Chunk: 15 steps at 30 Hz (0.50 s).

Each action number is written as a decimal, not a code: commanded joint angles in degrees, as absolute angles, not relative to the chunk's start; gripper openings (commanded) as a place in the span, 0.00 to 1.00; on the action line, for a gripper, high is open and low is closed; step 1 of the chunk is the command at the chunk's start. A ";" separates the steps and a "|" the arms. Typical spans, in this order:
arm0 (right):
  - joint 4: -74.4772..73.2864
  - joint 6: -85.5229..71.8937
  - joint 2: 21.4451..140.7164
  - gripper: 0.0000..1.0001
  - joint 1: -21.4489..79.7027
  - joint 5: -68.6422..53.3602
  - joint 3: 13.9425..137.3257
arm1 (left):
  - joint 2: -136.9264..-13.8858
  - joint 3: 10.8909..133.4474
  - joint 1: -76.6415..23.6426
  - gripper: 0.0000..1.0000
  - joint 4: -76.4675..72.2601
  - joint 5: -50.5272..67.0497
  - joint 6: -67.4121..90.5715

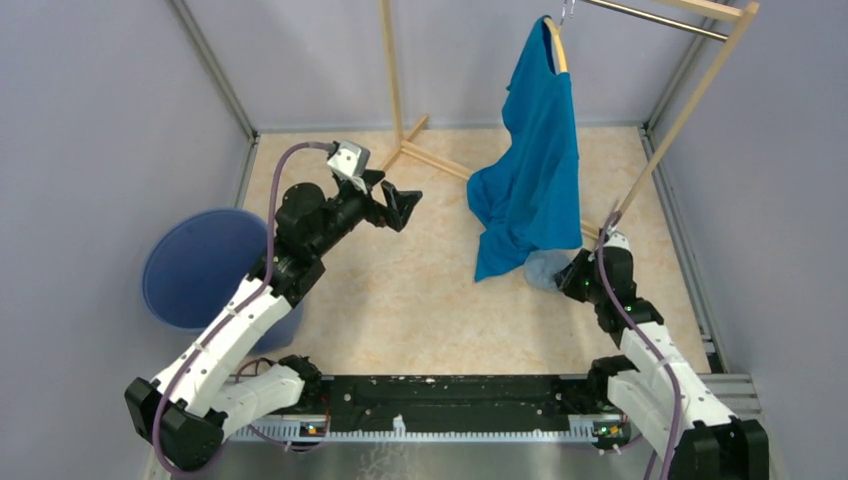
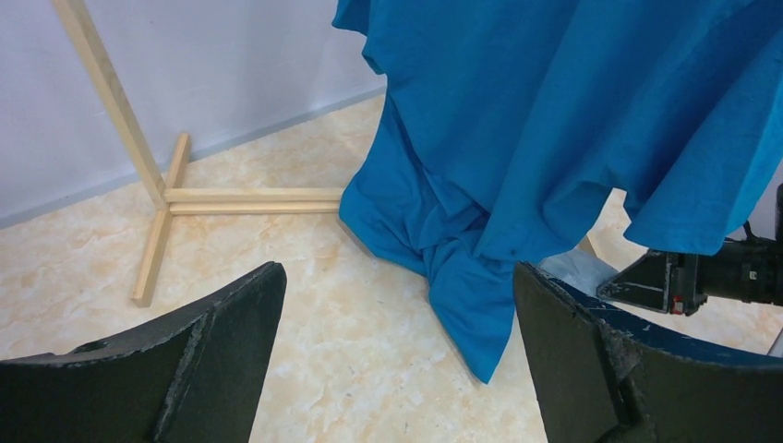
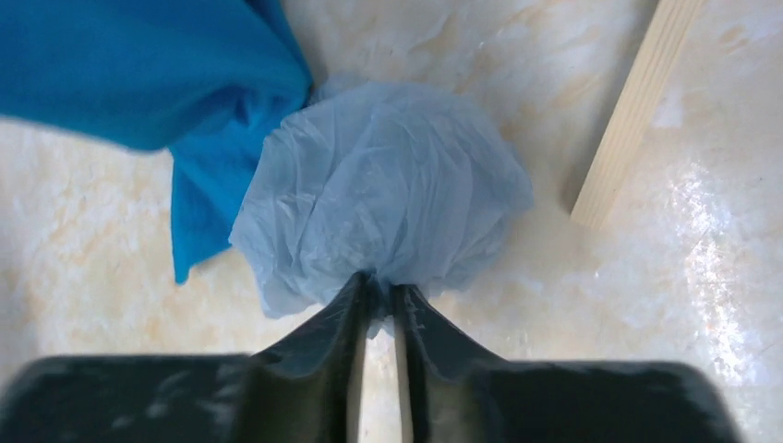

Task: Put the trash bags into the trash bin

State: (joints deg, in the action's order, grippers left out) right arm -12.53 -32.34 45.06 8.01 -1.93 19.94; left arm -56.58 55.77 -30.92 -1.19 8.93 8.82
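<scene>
Evidently the bag (image 3: 388, 185) is pinched at its edge by the closed right hand (image 3: 380, 293) (the left hand (image 2: 397, 277) is held open, empty) for carrying to the bin (image 1: 197, 266).

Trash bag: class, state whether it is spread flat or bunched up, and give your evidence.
Bunched up: the trash bag is a crinkled wad, its near edge pinched by the right tool.

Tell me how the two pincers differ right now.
The left pincer is spread wide and holds nothing; the right pincer is pinched shut on the crumpled pale plastic bag. The left one points across the bare tabletop toward the hanging blue shirt, while the right one sits low beside the shirt's hem. Both are black.
</scene>
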 commanded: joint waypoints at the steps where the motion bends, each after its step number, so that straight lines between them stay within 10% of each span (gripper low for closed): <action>1: -12.57 -30.54 40.26 0.06 7.56 -6.88 19.74 | -57.31 58.35 -31.52 0.99 -2.07 8.51 8.18; 15: 0.47 -48.70 31.57 0.00 29.94 -22.41 10.85 | -64.79 61.27 -34.99 0.99 3.44 10.89 13.87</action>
